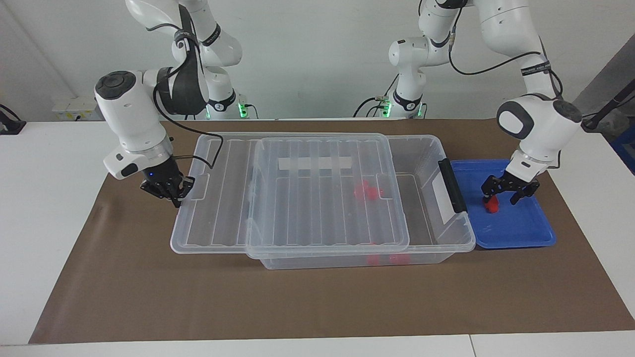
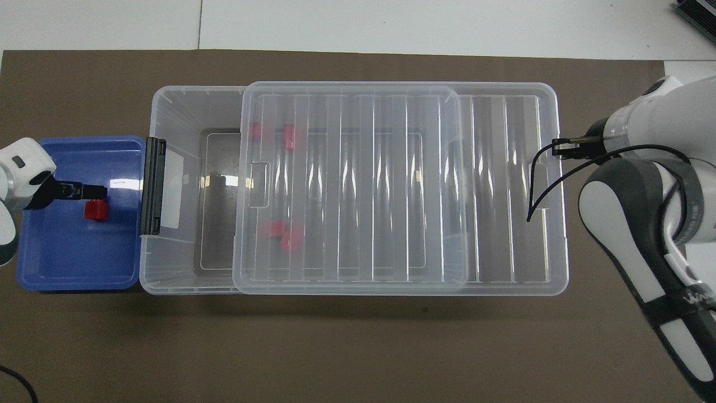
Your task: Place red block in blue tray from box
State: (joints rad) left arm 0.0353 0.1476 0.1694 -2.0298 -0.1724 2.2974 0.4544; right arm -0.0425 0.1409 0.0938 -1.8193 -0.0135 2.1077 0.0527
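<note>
The red block (image 1: 492, 204) lies in the blue tray (image 1: 516, 228), also seen in the overhead view as block (image 2: 95, 210) in tray (image 2: 72, 257). My left gripper (image 1: 507, 193) hangs just over it, fingers spread, one finger right above the block; from overhead it (image 2: 84, 191) shows beside the block. The clear box (image 1: 449, 233) stands beside the tray, its ribbed lid (image 1: 322, 198) slid toward the right arm's end. My right gripper (image 1: 171, 192) sits at that lid's end rim, fingers closed on it (image 2: 562, 146).
Several other small red pieces (image 2: 285, 235) lie inside the box (image 2: 173, 112) under the lid (image 2: 352, 190). The black clip (image 1: 451, 186) is on the box end beside the tray. A brown mat (image 1: 317, 302) covers the table.
</note>
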